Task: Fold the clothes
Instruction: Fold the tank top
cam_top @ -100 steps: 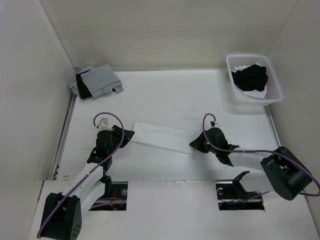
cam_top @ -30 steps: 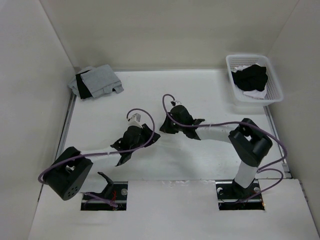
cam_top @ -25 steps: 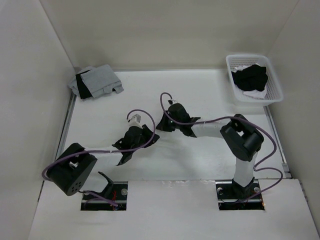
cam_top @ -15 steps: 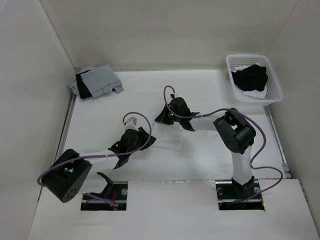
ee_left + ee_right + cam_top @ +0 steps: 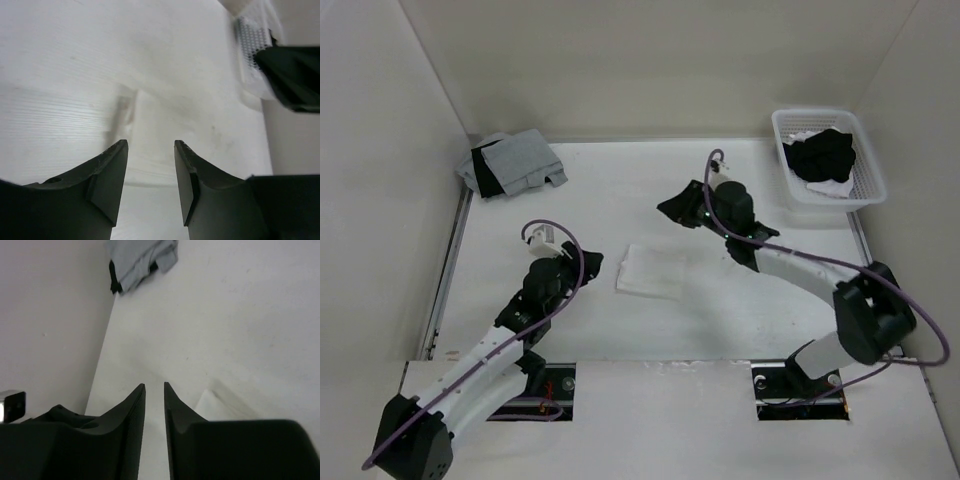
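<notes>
Between the fingers of the left gripper [image 5: 150,165] lies only air; its jaws stand spread, low over the table [image 5: 720,310], just left of the camisole [image 5: 653,270]. The right gripper [image 5: 154,395] hangs beyond the garment's far right corner, its jaws parted by a narrow gap and pinching nothing. Neither touches the cloth. The camisole lies near the middle of the table as a small, flat white rectangle, folded over on itself, edges fairly straight, slightly skewed, no straps showing. A grey-and-black pile [image 5: 510,162] sits in the far left corner. At the far right a white basket [image 5: 790,190] holds dark and white clothes.
</notes>
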